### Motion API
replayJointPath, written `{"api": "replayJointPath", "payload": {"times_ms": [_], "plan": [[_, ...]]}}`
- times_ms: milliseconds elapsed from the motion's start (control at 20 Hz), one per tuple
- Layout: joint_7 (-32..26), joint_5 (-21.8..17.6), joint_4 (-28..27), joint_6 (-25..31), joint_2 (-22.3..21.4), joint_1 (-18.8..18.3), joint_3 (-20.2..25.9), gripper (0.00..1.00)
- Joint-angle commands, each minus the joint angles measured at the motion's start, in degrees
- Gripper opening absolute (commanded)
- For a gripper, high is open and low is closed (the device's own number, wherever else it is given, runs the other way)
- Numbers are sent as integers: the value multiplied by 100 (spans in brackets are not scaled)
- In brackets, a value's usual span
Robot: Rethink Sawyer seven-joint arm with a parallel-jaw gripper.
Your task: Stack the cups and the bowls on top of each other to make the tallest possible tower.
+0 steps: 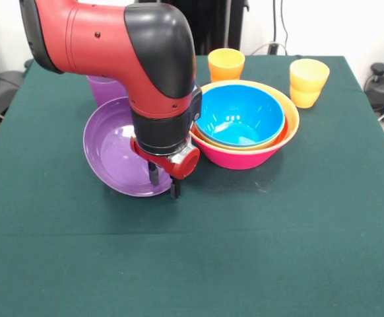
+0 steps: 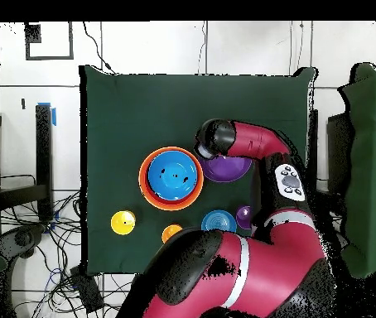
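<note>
My gripper [image 1: 164,183] is open at the near right rim of the purple bowl [image 1: 113,148], which is tilted with its opening towards the camera. One finger is inside the rim and one outside. The tower [image 1: 245,155] stands just to the right: a large pink bowl at the base, an orange bowl in it and a blue bowl [image 1: 239,113] on top. From overhead the purple bowl [image 2: 231,169] lies beside the tower [image 2: 171,177], and the wrist hides the gripper. A purple cup [image 1: 101,89], an orange cup [image 1: 225,63] and a yellow cup [image 1: 308,82] stand at the back.
A small blue bowl [image 2: 219,221] sits near the robot's base between the orange cup [image 2: 172,233] and the purple cup [image 2: 244,217]. The yellow cup [image 2: 123,222] stands apart. The arm [image 1: 132,46] reaches over the table's far left. Green cloth [image 1: 245,251] covers the table.
</note>
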Motion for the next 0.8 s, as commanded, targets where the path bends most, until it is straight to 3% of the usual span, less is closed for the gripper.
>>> {"api": "replayJointPath", "payload": {"times_ms": [50,400,800], "plan": [[-501,-559,-193,-702,402,69,278,0],[-704,-670,-366,-268,216,190,133,0],[-752,-624,-537,-255,266,133,218,0]]}}
